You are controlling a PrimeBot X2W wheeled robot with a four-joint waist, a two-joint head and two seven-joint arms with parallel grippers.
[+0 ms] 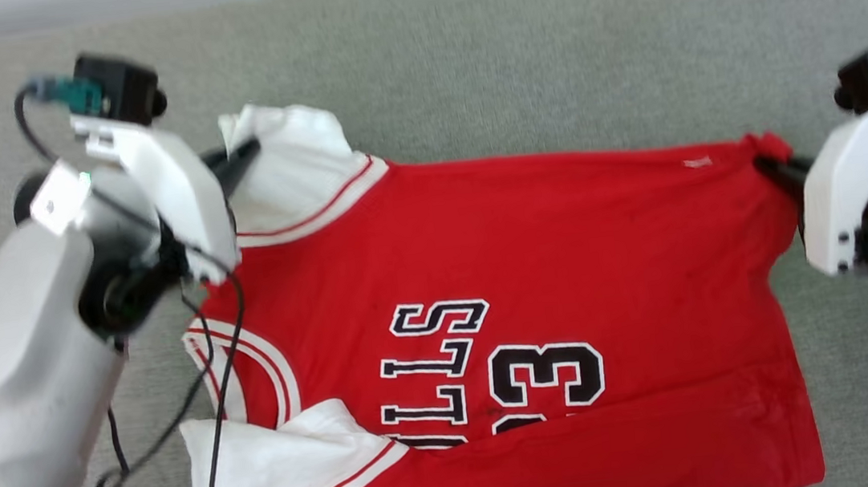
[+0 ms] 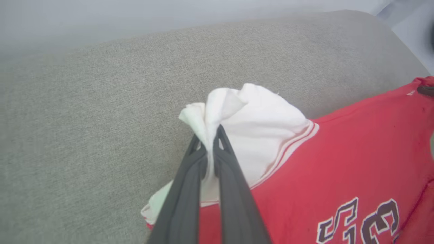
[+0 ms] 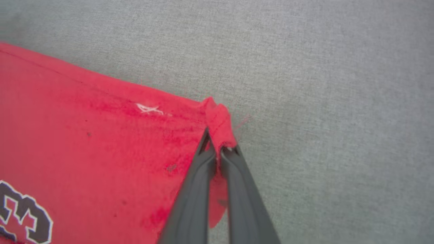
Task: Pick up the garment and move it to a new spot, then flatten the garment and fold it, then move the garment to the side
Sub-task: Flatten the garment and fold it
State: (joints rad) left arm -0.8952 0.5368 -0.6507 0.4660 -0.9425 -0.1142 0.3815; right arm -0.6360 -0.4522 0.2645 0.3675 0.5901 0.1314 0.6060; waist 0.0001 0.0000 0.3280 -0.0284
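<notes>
Left hand [image 1: 253, 145] closed tight, its two dark fingers pinched on the bunched edge of the far white sleeve [image 2: 257, 118] of the garment [image 1: 563, 246]; in the left wrist view a tuft of white cloth is seen squeezed up between the tips. Right hand [image 1: 763, 163] likewise closed, with a small knot of red hem corner [image 3: 218, 118] nipped between its tips in the right wrist view.

Hidden or unclear:
- Right hand's fingers are mostly covered in the head view by the white wrist housing [image 1: 840, 193]; only a short dark stub is seen at the cloth.
- Left hand's fingers are partly masked by the left arm's white bracket [image 1: 169, 182].
- Lettering [image 1: 447, 371] is seen sideways; the nearest characters are tucked under a fold of red cloth [image 1: 623, 433] along the near edge, so only part can be read.
- Near sleeve [image 1: 281, 477] is cut off by the bottom edge of the head view.
- Striped collar trim [image 1: 274, 373] is crossed by a black cable [image 1: 222, 362].
- That the held corners are lifted clear is hard to see from above.

Position: garment is spread front-up on a grey woven surface [image 1: 464, 71], collar end toward the left hand, hem toward the right hand. Its far edge is drawn nearly straight between the two hands, one at each far corner, well apart, with the whole length of the garment between them
</notes>
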